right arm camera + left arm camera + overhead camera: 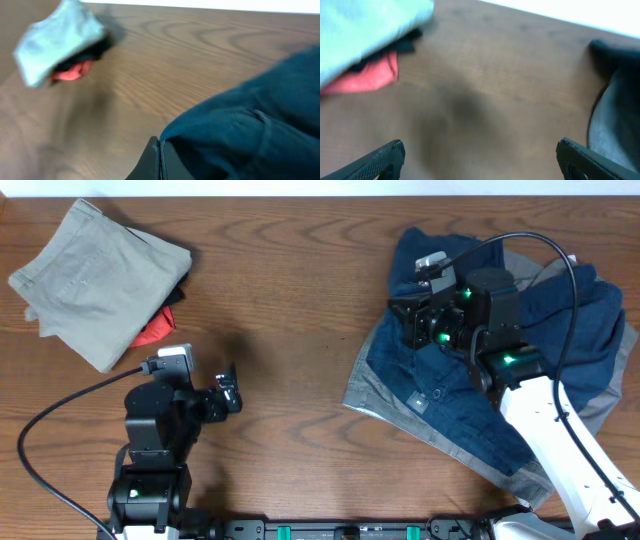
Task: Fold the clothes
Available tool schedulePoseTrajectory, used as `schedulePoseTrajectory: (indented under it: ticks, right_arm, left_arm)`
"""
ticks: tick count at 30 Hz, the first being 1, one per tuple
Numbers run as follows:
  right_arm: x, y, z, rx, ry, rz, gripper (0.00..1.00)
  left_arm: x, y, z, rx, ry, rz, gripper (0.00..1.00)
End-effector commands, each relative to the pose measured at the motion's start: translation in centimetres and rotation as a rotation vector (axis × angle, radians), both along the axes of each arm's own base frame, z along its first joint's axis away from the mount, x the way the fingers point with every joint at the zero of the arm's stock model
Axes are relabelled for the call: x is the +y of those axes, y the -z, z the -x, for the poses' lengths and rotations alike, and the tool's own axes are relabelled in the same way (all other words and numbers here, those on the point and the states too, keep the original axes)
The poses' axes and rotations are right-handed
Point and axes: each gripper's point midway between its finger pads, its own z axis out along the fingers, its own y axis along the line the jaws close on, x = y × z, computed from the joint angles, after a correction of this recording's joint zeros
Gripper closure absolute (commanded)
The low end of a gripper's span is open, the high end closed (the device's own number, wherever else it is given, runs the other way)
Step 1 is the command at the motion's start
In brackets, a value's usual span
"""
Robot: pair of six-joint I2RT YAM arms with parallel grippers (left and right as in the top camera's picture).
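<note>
Left of centre, about midway between the near and far edges, the left gripper [232, 391] hangs wide open over the grainy wooden counter [300, 300]. Toward the right edge, the right gripper [415, 325] pinches a rumpled navy garment [540, 330] covering the grey woven shorts [372, 396]. Folded khaki shorts [95, 275] occupy the far-left corner.

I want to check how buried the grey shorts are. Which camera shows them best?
Overhead: the grey shorts peek out as edges around the navy garment lying on them. Right wrist shows the navy garment, not the grey shorts; left wrist shows a blurred dark cloth edge, garment unclear.
</note>
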Motion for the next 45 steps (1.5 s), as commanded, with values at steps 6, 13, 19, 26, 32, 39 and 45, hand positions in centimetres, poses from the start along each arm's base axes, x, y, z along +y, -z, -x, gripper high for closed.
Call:
schedulePoseTrajectory:
  ticks: [6,13,19,26,32,39,45]
  right_arm:
    - [-19.9,-0.7,0.8,0.075,0.804,0.248,0.99]
    - [-36.3,-6.5,11.7,-0.002,1.516,0.278,0.99]
    - [-40.9,-7.7,18.9,-0.014,1.872,0.245,0.99]
    - [-39.6,-3.3,16.4,0.170,1.745,0.163,0.59]
    - [-33.1,-2.2,9.8,0.186,1.183,0.012,0.47]
    - [-26.3,1.1,9.5,0.368,0.875,-0.053,0.44]
    - [-22.6,4.7,8.9,0.508,0.698,0.020,0.41]
  left_arm:
    - [-0.4,-1.4,-1.0,-0.048,0.021,0.017,0.02]
    - [-0.4,1.5,-1.7,0.058,0.021,0.019,0.02]
    - [-0.5,2.1,-2.4,0.076,0.010,0.043,0.02]
    - [-1.6,1.5,-3.1,0.043,0.069,0.076,0.02]
    - [-3.8,3.9,-3.8,0.125,0.167,0.131,0.02]
    - [-8.1,7.1,-4.0,0.212,0.320,0.133,0.02]
    - [-12.7,10.2,-2.7,0.285,0.478,0.081,0.02]
